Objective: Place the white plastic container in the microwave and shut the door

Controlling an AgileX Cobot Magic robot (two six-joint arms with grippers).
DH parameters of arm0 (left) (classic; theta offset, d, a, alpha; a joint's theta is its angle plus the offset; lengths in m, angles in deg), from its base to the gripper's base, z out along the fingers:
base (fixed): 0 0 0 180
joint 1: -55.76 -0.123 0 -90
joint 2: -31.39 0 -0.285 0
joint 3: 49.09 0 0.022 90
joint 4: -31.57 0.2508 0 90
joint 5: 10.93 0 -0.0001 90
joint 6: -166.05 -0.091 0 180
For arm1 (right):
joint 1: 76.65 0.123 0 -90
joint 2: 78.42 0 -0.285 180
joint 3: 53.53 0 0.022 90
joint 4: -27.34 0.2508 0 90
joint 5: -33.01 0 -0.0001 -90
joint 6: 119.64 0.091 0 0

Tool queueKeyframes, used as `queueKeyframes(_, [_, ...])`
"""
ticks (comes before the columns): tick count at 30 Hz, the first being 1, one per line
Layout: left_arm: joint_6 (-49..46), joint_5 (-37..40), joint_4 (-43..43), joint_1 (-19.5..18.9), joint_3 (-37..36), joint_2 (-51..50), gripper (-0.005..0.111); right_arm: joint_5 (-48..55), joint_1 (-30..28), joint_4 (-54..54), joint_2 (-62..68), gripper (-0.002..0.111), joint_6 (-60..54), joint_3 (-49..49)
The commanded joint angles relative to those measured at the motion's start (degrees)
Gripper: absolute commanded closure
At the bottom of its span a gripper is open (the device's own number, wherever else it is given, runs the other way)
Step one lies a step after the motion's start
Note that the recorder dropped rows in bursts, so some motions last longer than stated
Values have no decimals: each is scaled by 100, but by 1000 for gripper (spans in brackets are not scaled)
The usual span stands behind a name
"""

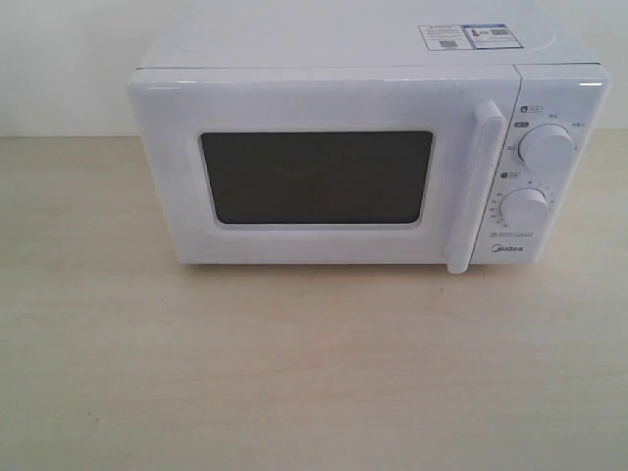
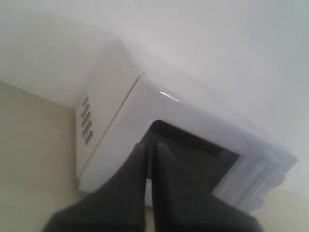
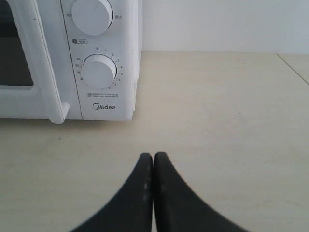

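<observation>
The white Midea microwave (image 1: 363,147) stands at the back of the wooden table, its door (image 1: 314,177) shut flush, dark window facing me and the vertical bar handle (image 1: 476,186) beside the two dials. No white plastic container shows in any view. Neither gripper appears in the exterior view. In the left wrist view my left gripper (image 2: 150,146) is shut and empty, off the microwave's (image 2: 159,125) left front corner. In the right wrist view my right gripper (image 3: 153,155) is shut and empty over bare table, in front of and to the right of the dial panel (image 3: 99,70).
Light wooden tabletop (image 1: 294,373) spreads in front of the microwave and to its right (image 3: 217,106). A white wall (image 1: 59,59) stands close behind. Vent holes (image 2: 86,120) mark the microwave's left side. Stickers (image 1: 466,36) lie on its top.
</observation>
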Motion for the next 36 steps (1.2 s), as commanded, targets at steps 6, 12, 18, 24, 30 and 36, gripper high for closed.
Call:
queueKeyframes(6, [-50,-98,2369,-24,-468,12,102,-26,7,-48,-31,109,0,-20])
queueKeyframes(12, [-641,-47,2369,-24,-633,12,102,-26,7,-48,-31,109,0,-20])
queueKeyframes(18, [-738,347,2471,-24,-633,12,102,-26,7,-48,-31,109,0,-20])
queueKeyframes(24, [-832,652,2471,-24,-633,12,102,-26,7,-48,-31,109,0,-20])
queueKeyframes(30, [-785,651,2373,-259,-633,12,102,-140,7,-48,-31,109,0,-20])
queueKeyframes(36, [-773,651,2373,-535,-633,12,102,-151,7,-48,-31,109,0,-20])
